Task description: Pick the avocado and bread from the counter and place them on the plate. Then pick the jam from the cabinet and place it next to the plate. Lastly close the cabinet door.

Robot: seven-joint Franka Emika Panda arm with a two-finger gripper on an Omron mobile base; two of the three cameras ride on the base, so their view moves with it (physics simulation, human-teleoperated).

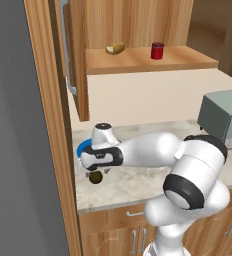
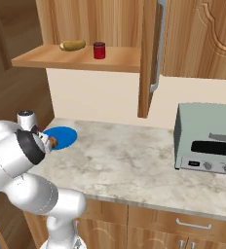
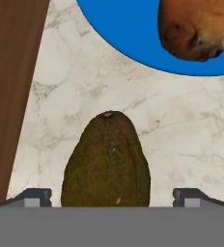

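I see avocado (image 3: 106, 161) centred under tool (image 3: 112, 197), jaws wide open either side (nothing gripped), long axis pointing toward plate (image 3: 128, 34).

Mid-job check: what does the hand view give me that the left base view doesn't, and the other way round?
Hand view: the bread lying on the plate, and the open gripper with a fingertip on each side of the avocado, clear of it. Left base view: the jam and a yellowish lump on the open cabinet shelf, and a toaster oven. Both: avocado on the counter, beside the plate, not on it.
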